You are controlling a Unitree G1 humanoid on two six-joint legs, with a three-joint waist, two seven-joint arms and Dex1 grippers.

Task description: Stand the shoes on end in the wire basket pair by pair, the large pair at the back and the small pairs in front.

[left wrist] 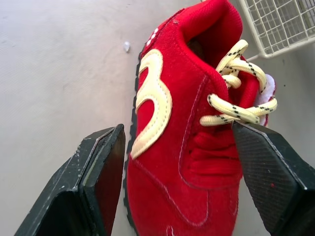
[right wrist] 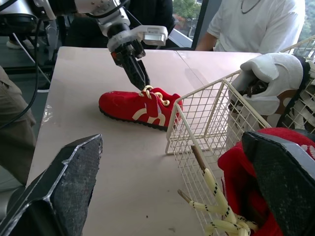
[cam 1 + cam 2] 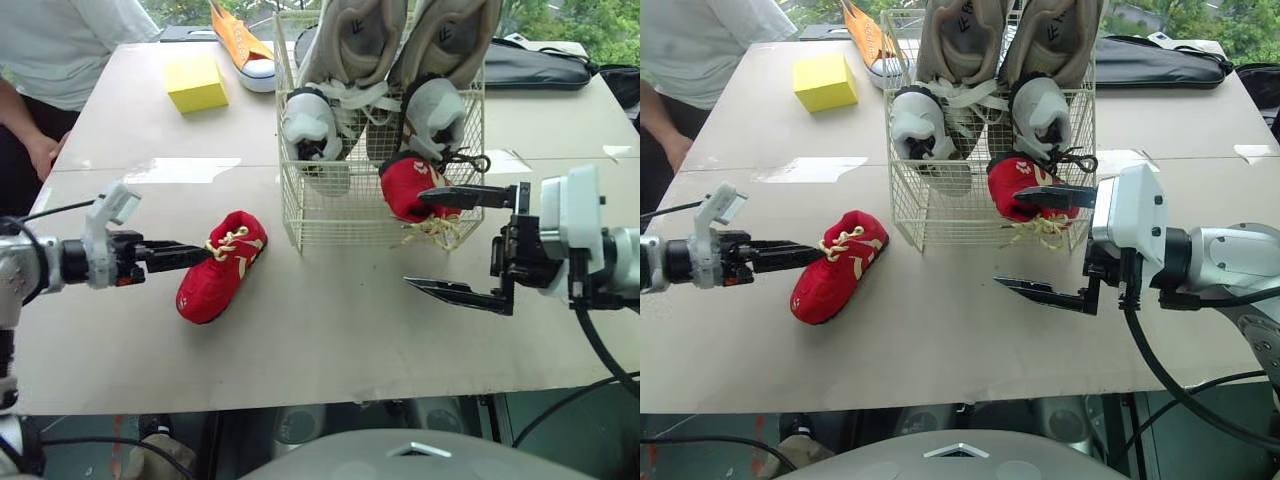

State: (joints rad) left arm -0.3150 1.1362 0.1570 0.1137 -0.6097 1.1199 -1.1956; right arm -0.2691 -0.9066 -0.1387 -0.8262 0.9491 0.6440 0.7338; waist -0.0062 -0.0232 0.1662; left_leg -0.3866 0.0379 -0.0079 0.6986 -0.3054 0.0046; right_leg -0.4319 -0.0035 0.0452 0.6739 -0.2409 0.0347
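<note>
Two large grey-and-white shoes [image 3: 312, 122] stand on end side by side at the back of the wire basket [image 3: 330, 215] in the head views, long axes near upright, rising above the rim. A second red shoe [image 3: 404, 185] sits in the front right corner, laces spilling through the wire. The loose red shoe [image 3: 218, 268] rests on its sole on the table [image 3: 330, 340] just left of the basket, long axis slanting, heel toward the basket, toe toward the near left. We see the left gripper [image 3: 203, 253] tipped at its laces. The right gripper [image 3: 415, 240] gapes wide, upper finger level with the second red shoe, lower finger over the table.

From the left wrist, the fingers [image 1: 101, 162] stand apart on either side of the loose red shoe, clamping nothing.

From the right wrist, we find both fingers [image 2: 69, 172] spread far, the basket's corner between them, and beyond it the loose red shoe broadside, heel nearest the basket.
</note>
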